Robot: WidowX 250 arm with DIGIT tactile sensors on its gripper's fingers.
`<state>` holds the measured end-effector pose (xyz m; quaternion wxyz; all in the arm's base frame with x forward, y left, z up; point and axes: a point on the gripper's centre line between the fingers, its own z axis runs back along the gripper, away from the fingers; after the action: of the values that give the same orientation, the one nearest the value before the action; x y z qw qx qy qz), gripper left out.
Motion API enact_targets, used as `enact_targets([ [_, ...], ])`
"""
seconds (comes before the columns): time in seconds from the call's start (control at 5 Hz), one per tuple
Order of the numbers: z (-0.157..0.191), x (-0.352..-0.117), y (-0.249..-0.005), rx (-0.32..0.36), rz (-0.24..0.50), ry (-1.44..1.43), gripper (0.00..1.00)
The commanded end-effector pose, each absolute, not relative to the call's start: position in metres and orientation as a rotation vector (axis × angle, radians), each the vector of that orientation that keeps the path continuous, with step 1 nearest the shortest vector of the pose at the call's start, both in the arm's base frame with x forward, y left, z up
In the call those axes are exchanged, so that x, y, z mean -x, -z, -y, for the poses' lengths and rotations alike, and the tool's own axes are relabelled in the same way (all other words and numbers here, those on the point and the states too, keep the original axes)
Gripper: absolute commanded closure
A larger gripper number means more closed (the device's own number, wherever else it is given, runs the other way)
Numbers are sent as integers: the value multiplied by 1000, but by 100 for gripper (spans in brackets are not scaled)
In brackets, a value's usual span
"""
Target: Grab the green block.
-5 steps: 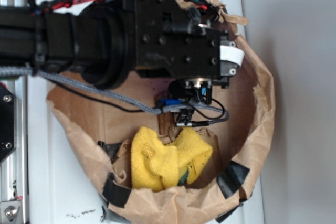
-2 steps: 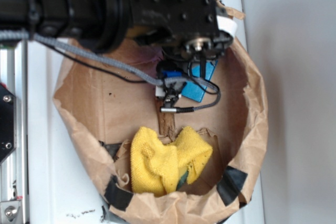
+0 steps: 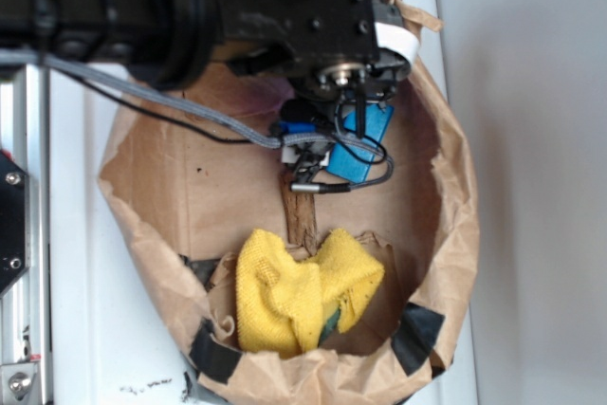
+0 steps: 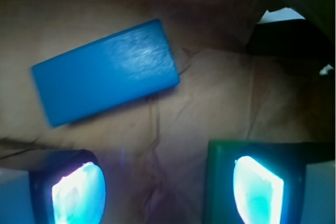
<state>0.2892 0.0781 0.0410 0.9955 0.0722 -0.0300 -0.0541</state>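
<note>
Gripper (image 4: 168, 190) hanging open over brown paper bag (image 3: 455, 234), fingers (image 4: 79, 192) spread apart, gripping nothing. Green block (image 4: 223, 182) sitting just behind right finger. Blue block (image 4: 105, 72) lying beyond, near it. Yellow cloth (image 3: 299, 296) resting well apart

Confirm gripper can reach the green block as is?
Probably yes: the open gripper hangs at the edge of the green block, nothing between; the blue block lies apart. It likely needs recentring first.

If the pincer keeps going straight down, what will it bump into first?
Probably the green block, under the right finger. The pincer is open, and between its fingers paper and the green block's edge show. The blue block lies off to one side, though depth is hard to judge.
</note>
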Motion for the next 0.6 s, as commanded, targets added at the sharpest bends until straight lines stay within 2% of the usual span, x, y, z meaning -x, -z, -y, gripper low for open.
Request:
enact_targets([
  [0.0, -90, -315, -26, -189, 83, 94, 0],
  [0.2, -86, -318, -25, -167, 68, 119, 0],
  [0.4, -82, -324, -32, -136, 43, 106, 100],
])
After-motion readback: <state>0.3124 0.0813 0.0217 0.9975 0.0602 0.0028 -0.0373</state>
